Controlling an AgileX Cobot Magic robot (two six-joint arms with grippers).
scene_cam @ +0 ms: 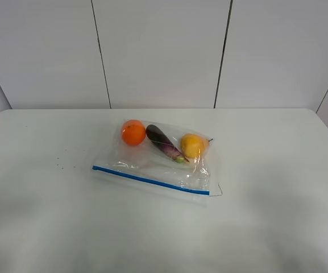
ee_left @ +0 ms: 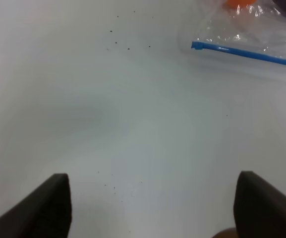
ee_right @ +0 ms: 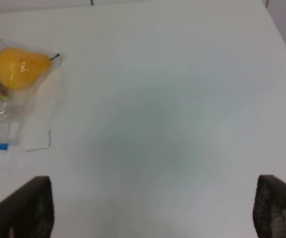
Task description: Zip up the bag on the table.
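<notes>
Lying flat mid white matte surface [scene_cam: 277,216], clear floppy plastic zip bag [scene_cam: 158,165] w/ blue strip; both claws released, apart from it.

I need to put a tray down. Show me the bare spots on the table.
The table is bare left of the bag, apart from a few dark specks, right of it, and all along the near edge. Only the centre is taken: the bag, holding three fruits.

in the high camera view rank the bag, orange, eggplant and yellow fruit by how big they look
1. The bag, by far the largest; it holds the other three.
2. The eggplant, the longest of the fruit, though slim.
3. The orange and the yellow fruit look about alike, too close to rank.
</notes>
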